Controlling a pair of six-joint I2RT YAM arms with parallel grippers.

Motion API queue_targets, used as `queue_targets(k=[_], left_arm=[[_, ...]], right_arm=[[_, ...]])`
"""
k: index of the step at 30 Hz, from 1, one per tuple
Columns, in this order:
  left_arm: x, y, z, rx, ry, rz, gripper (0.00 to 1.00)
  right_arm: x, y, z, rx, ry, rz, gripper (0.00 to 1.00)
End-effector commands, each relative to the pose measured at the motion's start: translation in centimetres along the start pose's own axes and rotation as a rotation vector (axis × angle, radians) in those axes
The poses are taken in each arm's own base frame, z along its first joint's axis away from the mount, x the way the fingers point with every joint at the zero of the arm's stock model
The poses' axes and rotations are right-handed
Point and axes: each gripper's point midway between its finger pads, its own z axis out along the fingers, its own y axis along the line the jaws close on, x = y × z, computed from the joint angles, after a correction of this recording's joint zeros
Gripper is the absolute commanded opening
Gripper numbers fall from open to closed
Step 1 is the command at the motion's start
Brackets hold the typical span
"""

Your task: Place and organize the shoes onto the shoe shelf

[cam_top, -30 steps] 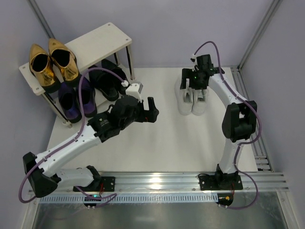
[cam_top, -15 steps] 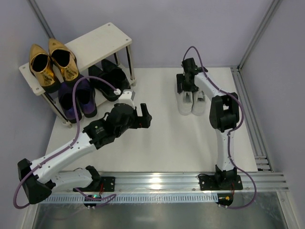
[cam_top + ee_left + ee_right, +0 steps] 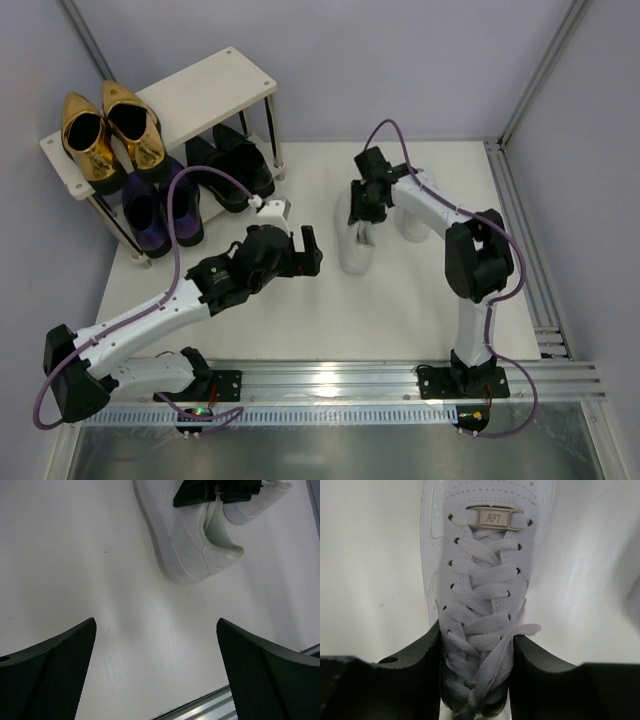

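My right gripper (image 3: 366,203) is shut on a white lace-up sneaker (image 3: 355,248) in the middle of the table. In the right wrist view its fingers (image 3: 415,670) squeeze the laced upper of that sneaker (image 3: 485,555) from both sides. The second white sneaker (image 3: 412,230) stays to the right of it, partly under the right arm. My left gripper (image 3: 305,250) hangs open and holds nothing, left of the gripped sneaker (image 3: 185,545). The shoe shelf (image 3: 210,90) stands at the back left. Gold loafers (image 3: 110,130) sit on its top board, with purple shoes (image 3: 160,210) and black shoes (image 3: 230,165) on the lower tier.
The right half of the shelf's top board is bare. A metal rail (image 3: 330,380) runs along the near table edge and shows in the left wrist view as the rail (image 3: 210,707). Walls close the back and both sides.
The right gripper has closed on one white sneaker and pulled it left and nearer, away from its mate. The left arm has shifted slightly, still open.
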Motion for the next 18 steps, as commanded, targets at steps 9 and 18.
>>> queue_targets(k=[9, 18], left_arm=[[3.5, -2.5, 2.4, 0.061, 0.018, 0.079, 1.0], [6.3, -2.7, 2.9, -0.013, 0.033, 0.153, 1.0]], right_arm=[[7.4, 13.9, -4.9, -0.209, 0.057, 0.212, 0.35], [7.0, 14.5, -6.5, -0.274, 0.069, 0.204, 0.86]])
